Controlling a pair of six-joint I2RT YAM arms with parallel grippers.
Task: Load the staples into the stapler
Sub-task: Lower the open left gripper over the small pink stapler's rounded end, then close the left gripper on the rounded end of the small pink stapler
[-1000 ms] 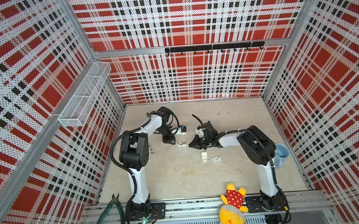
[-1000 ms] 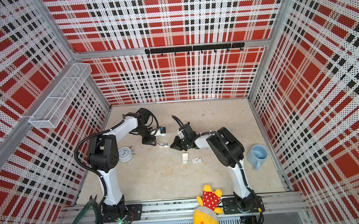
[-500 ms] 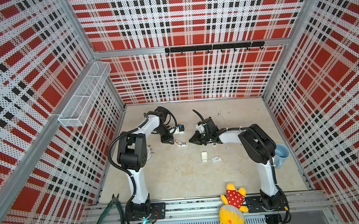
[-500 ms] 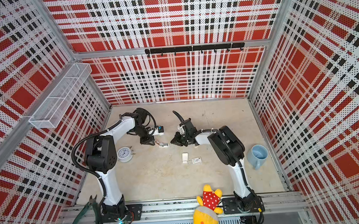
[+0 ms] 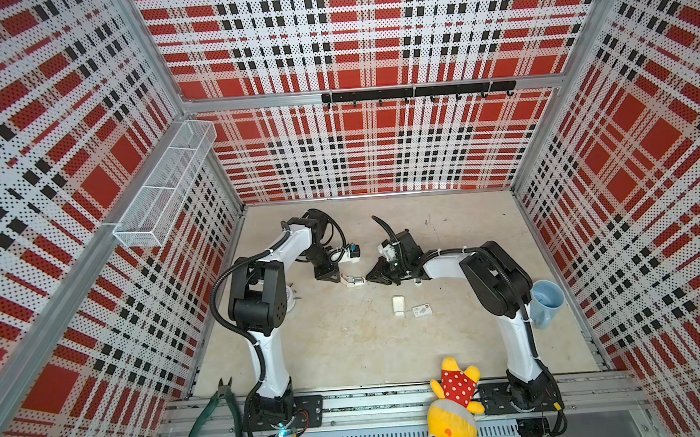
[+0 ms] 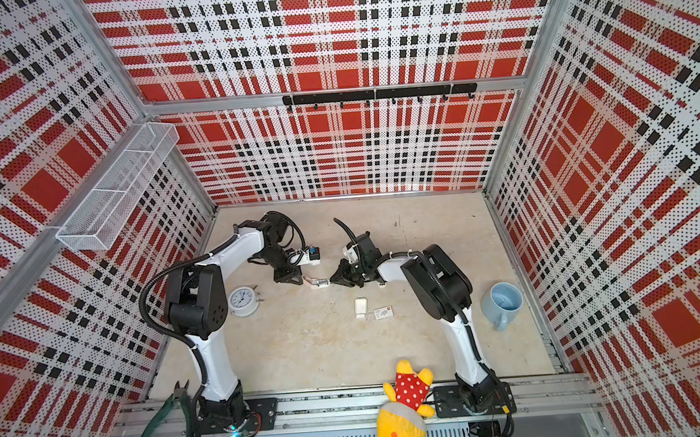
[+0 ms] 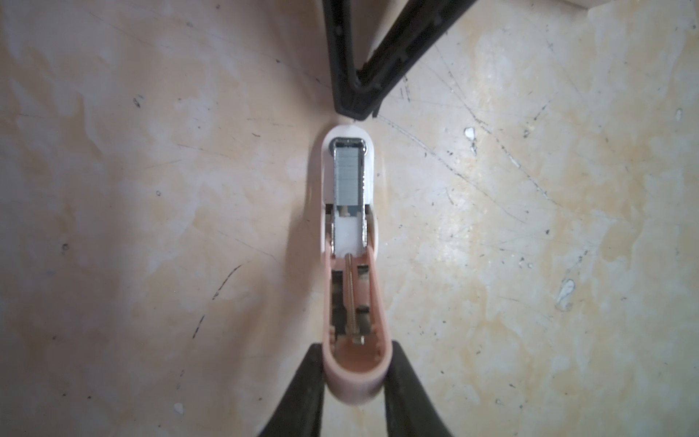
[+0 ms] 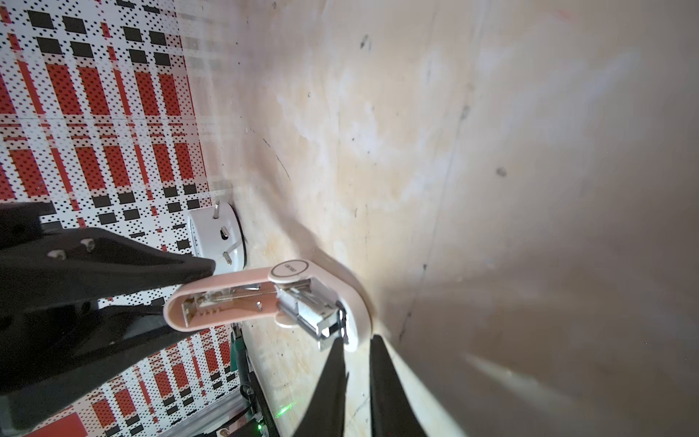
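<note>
Red, black and white plaid walls [image 5: 370,39] close in a scuffed beige floor [image 5: 347,344]. A wire basket [image 5: 163,189] hangs on the left wall, split into three compartments; only the plaid shows through its mesh. A blue mug [image 6: 503,301] stands upright beside the right arm [image 6: 440,289]; what it holds cannot be told. The white staple box [image 5: 422,310], with an orange corner, lies flat near the floor's middle, just beside a white oblong piece [image 5: 398,306]. Whether the box is open cannot be told.

The stapler [image 7: 350,242] lies between the two grippers in both top views. Its white base [image 7: 328,178] is flat on the floor and its pink lid [image 7: 374,314] is swung up and back. The metal channel [image 7: 364,178] in the base holds the staples [image 7: 348,176]. They form a flat silvery-grey strip, finely ribbed, filling the channel's front up to its rounded nose. The white pusher [image 7: 345,227] sits just behind them. A thin spring [image 7: 350,295] runs along the inside of the lid.

The left gripper [image 7: 355,363] is clamped on the lid's rounded free end, one black finger on each side. The right gripper [image 8: 358,340] sits at the nose of the base, its fingers drawn nearly together with only a sliver of floor showing between them. The tips are just beside the base; whether they touch it cannot be told.

A clock [image 6: 243,301] lies by the left arm [image 6: 195,304]. Cutters [image 5: 214,411] and a plush toy [image 5: 455,404] lie on the front rail.
</note>
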